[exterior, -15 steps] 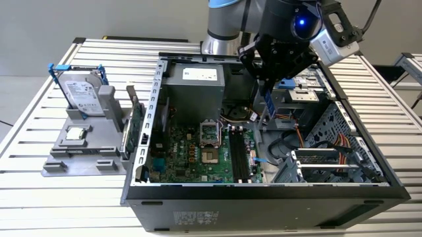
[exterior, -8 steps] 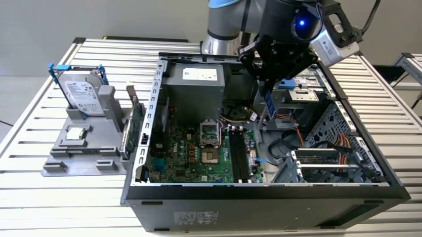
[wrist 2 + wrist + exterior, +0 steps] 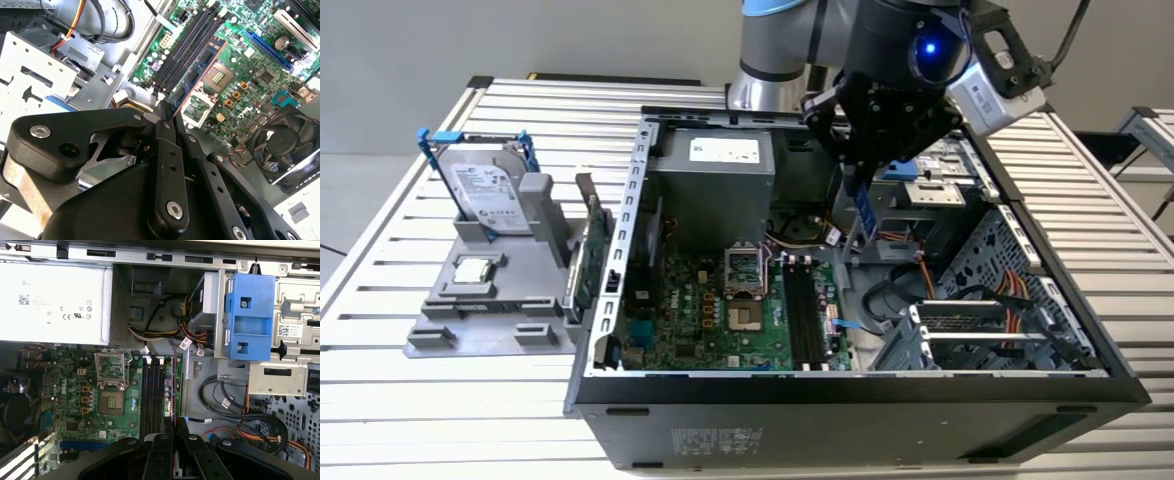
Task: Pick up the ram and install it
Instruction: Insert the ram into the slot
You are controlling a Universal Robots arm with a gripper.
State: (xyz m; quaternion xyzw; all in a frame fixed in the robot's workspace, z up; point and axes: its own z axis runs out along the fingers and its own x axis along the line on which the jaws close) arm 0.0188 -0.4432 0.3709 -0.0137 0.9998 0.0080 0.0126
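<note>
**Desk:** What have you got in hand?

**Me:** I see the gripper (image 3: 167, 114) closed down to a narrow gap on the ram (image 3: 199, 70). Its 2 fingers (image 3: 169, 160) pinch 1 end of the stick, and in the second wrist view the rest runs straight out from them.

**Desk:** Where is the ram exactly?

**Me:** It is up in the air inside the open case (image 3: 854, 420). In the exterior view it hangs upright under the gripper with its blue face to the camera, and its lower end is above the board (image 3: 707, 310), not seated. In the first wrist view I see it edge-on, just beside the black slots (image 3: 152, 390), on their drive-cage side.

**Desk:** What's past that?

**Me:** The socket (image 3: 111, 402) sits on the other side of the slots and the fan (image 3: 285, 145) is further along the board. The power supply (image 3: 52, 302) and a blue bracket (image 3: 249, 315) are against the far wall.

**Desk:** And outside the case?

**Me:** At the exterior view's left, a grey stand (image 3: 480, 310) on the slatted table (image 3: 454, 400) holds a green card (image 3: 591, 260) on edge. Behind it is a drive (image 3: 491, 190) in a blue-clipped frame, well apart from the gripper
</note>
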